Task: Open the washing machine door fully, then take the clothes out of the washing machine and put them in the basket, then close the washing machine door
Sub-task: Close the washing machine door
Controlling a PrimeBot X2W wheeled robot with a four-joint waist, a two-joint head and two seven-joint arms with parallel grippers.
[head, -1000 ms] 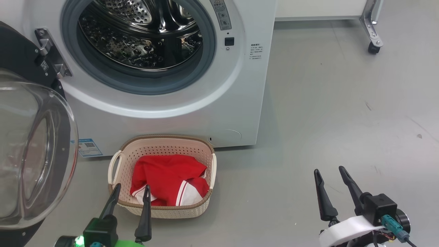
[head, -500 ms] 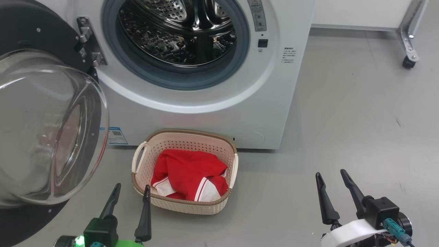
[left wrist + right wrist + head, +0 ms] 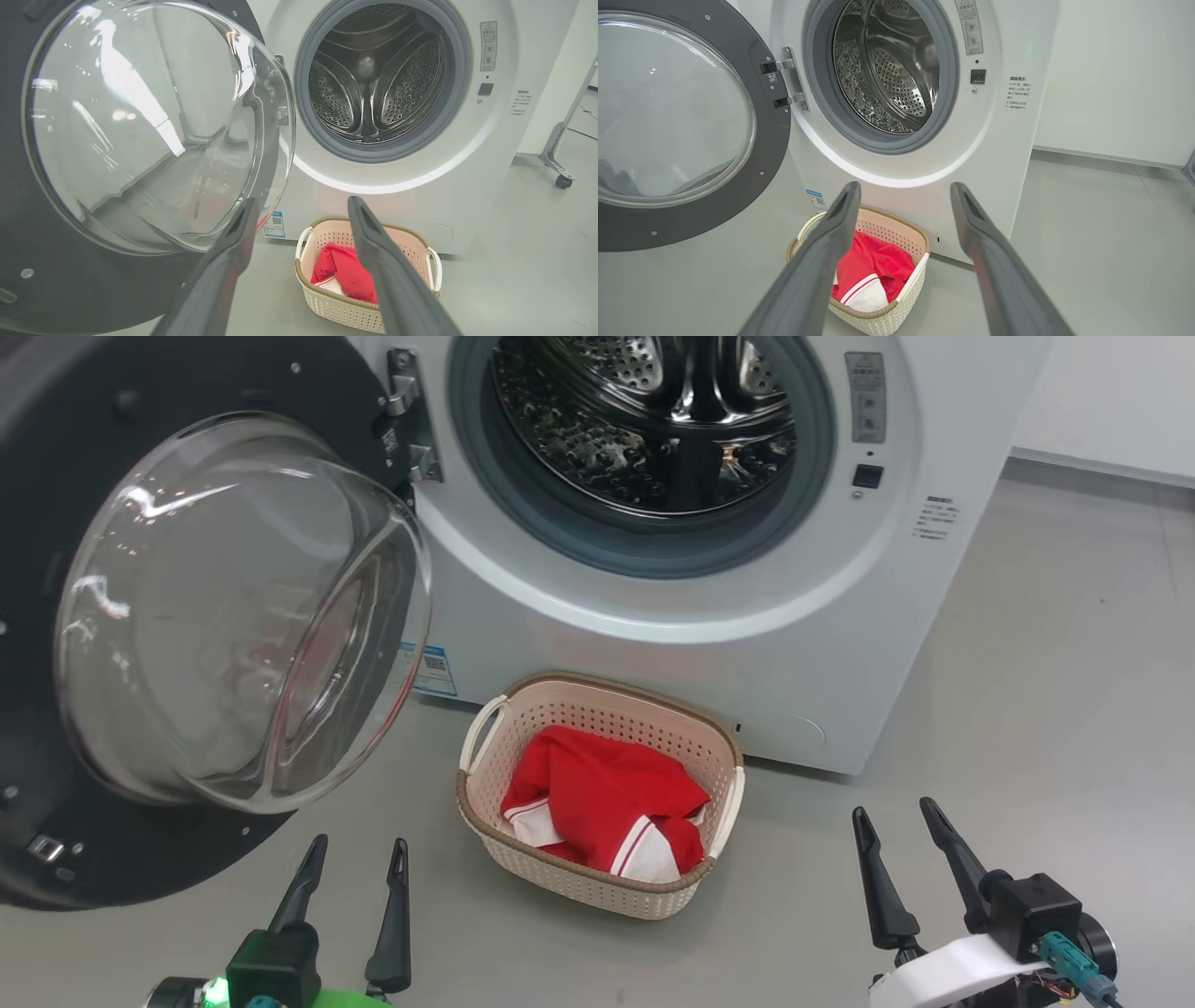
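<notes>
Ahead of the left claw (image 3: 361, 843), the washing machine door (image 3: 140, 868) is dark plastic round a clear, smooth, glossy glass bowl (image 3: 233, 616); further ahead, the washing machine (image 3: 709, 653) has a smooth white shell, shiny perforated steel drum (image 3: 579, 439) and matt grey rubber seal (image 3: 644, 560); right of the claw, the basket (image 3: 597, 882) is cream perforated plastic; the clothes (image 3: 597, 793) are soft red cloth.

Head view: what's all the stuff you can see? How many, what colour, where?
washing machine: one, white with a steel drum, behind the basket
washing machine door: one, black with a clear glass bowl, swung open at the machine's left
basket: one, cream with a brown rim, on the floor in front of the machine
clothes: one heap, red and white, inside the basket
label: one, blue, low on the machine's front
left gripper: one, dark fingers, open, lower left
right gripper: one, dark fingers, open, lower right
</notes>
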